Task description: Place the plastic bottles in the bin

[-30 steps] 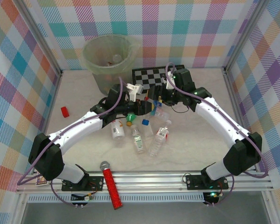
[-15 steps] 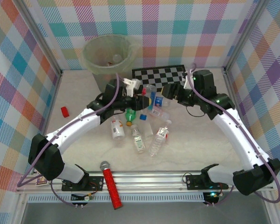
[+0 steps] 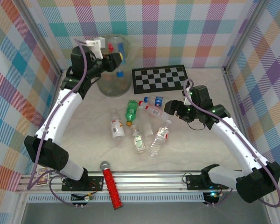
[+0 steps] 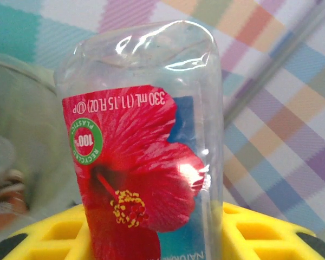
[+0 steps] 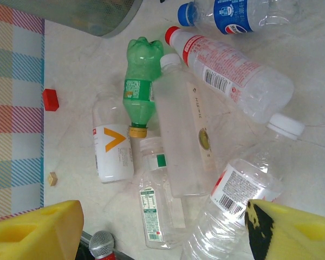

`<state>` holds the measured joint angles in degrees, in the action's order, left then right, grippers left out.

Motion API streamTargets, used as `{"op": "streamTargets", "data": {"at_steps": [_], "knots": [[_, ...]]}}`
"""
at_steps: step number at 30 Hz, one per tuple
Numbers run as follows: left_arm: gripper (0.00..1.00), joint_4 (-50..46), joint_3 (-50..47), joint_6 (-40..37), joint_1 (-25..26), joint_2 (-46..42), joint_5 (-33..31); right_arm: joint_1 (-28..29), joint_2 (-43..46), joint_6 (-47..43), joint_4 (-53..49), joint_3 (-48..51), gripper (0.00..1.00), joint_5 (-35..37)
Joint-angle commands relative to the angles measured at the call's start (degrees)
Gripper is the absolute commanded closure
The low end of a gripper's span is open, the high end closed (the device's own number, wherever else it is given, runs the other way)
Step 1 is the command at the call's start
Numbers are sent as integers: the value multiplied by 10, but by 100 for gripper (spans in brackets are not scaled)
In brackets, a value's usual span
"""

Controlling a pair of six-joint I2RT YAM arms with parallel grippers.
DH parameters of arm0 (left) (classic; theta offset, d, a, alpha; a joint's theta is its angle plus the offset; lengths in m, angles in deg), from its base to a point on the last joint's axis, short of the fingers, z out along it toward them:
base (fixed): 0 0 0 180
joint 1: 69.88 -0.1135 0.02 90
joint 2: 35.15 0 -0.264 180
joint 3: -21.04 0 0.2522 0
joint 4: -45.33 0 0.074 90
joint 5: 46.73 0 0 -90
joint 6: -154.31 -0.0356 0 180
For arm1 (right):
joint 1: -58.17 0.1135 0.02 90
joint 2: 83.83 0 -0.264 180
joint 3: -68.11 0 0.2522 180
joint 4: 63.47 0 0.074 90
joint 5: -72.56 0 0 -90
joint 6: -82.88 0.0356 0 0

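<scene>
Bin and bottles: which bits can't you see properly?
- Bin contents: top view, hidden by the left arm and cloudy wall; blurred in left wrist view.
- Held bottle: left wrist view, lower part cut off by the bottom edge.
- Microphone: right wrist view, cut off by the bottom edge.

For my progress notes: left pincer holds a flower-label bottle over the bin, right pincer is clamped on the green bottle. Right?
No: the right wrist view shows the right pincer open and empty, the green bottle lying loose. The rest holds.
</scene>
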<state>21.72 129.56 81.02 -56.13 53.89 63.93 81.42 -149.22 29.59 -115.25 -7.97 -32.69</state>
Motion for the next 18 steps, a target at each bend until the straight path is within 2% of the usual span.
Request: {"op": "streamTargets", "data": {"at_steps": [1,7,12,18], "knots": [[99,38,48,6,-33,41,-25,-3,13,6,4,7,21,-17],[100,46,144,44,-80,146,-45,-3,20,10,7,21,21,-22],[100,9,236,28,-98,229,-59,-3,40,12,-4,30,21,-21],[100,-100,394,5,-99,346,-38,-3,55,8,-11,36,21,-3]]}}
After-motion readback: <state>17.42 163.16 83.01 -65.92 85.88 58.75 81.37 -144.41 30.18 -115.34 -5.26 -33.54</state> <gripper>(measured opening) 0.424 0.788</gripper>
